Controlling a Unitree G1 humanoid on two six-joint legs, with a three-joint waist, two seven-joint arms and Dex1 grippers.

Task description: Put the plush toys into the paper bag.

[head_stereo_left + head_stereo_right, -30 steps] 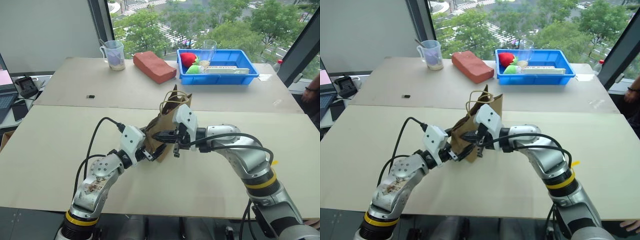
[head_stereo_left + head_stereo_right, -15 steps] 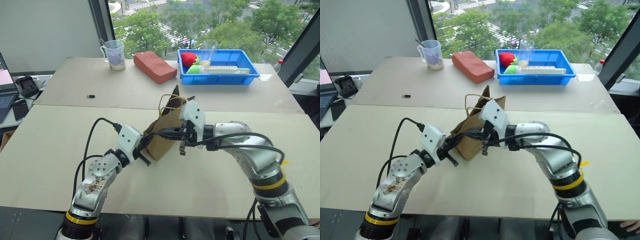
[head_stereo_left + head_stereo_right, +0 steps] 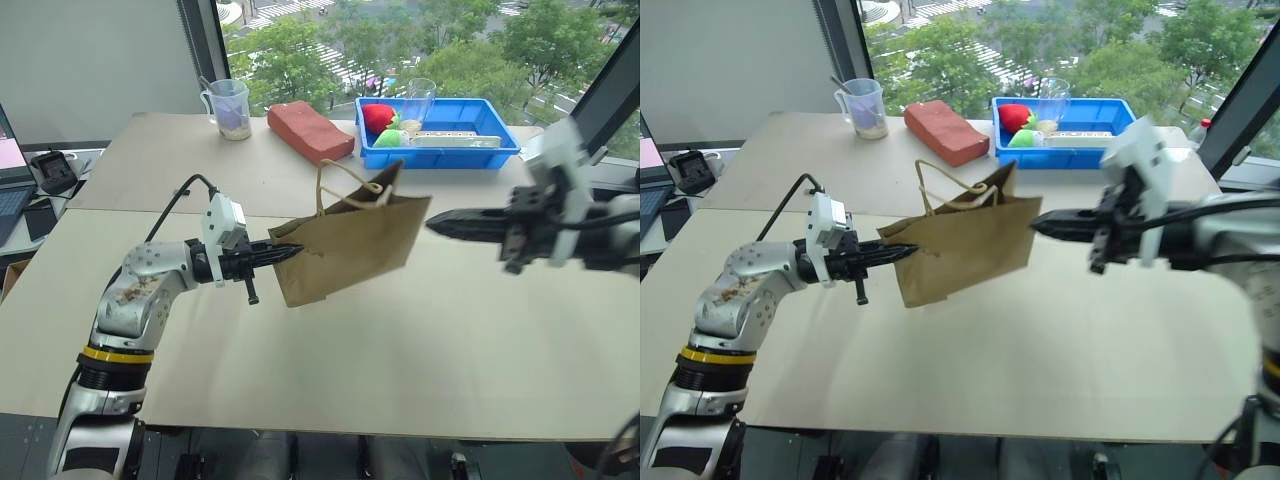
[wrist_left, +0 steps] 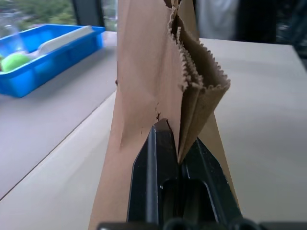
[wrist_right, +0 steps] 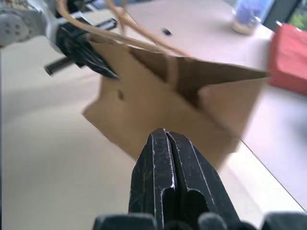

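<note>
Here the left pincer [image 3: 285,251] grips the paper bag [image 3: 350,245], lifted.

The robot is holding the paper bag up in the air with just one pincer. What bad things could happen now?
The left pincer pinches only a thin edge of the paper bag, so the paper might tear or slip free.

The bag hangs tilted above the table, its mouth only partly open, so toys may not go in easily.

The right pincer is shut and apart from the bag, so nothing else steadies it if it swings.
</note>
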